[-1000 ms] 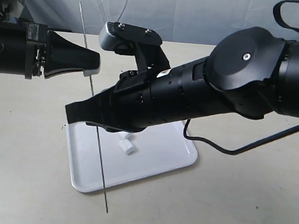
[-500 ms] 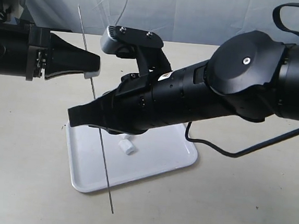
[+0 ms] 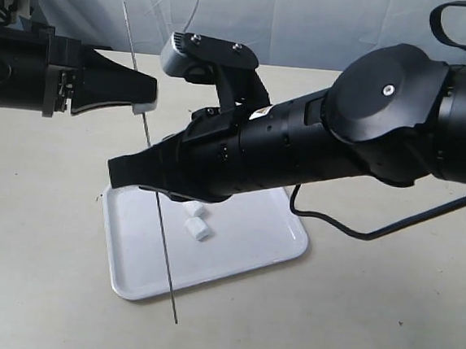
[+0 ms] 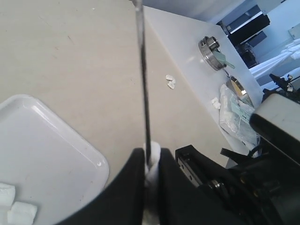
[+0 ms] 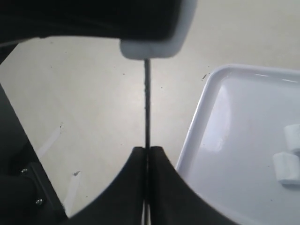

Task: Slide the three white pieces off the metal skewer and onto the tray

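Metal skewer [image 3: 166, 258] clamped near the tray [image 3: 247, 243]
Right fingers [image 3: 139, 173] pinch it, left fingers the third white piece on it; two white pieces [image 3: 200, 230] on tray.

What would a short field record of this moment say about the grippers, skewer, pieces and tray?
left gripper: shut on the third white piece, on the skewer's upper part
right gripper: shut on the metal skewer lower down, above the tray
metal skewer: tilted, lower length bare
white pieces: two lying on the tray, close together; third still on the skewer
tray: flat, below the right gripper
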### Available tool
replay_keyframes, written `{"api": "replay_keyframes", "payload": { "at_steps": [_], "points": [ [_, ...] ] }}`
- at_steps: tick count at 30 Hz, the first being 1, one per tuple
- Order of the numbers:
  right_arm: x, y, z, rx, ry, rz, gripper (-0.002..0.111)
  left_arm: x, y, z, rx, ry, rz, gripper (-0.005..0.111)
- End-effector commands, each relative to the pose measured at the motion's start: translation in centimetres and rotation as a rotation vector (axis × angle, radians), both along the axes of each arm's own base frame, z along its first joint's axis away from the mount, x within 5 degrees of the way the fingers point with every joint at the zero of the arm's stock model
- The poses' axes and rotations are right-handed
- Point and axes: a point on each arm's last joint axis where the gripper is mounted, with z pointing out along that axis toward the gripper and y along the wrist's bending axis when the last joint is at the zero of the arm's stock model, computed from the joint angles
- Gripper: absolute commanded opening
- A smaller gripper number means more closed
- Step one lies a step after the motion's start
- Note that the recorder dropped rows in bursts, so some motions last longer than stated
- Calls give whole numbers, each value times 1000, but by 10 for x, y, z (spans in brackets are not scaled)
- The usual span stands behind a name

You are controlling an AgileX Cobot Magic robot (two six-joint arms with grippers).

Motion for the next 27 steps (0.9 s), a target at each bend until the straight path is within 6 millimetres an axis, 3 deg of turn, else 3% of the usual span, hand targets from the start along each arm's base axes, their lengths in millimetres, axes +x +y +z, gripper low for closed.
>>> {"api": "replay_keyframes", "payload": {
  "at_steps": [1, 9, 16, 20, 27],
  "points": [
    [-7, -3, -8, -38, 45, 57, -1, 12, 2, 15, -54, -46, 85, 0],
    [-9, -3, -9, -45, 55, 72, -1, 16, 3, 22, -69, -63, 108, 0],
    [-12, -8, -33, -98, 110, 58, -1, 19, 3, 29, -95, -77, 123, 0],
    [-12, -8, -34, -101, 114, 56, -1, 19, 4, 27, -77, -79, 125, 0],
    [-14, -8, -35, -105, 126, 69, -1, 23, 6, 31, -75, -94, 161, 9]
  ]
}}
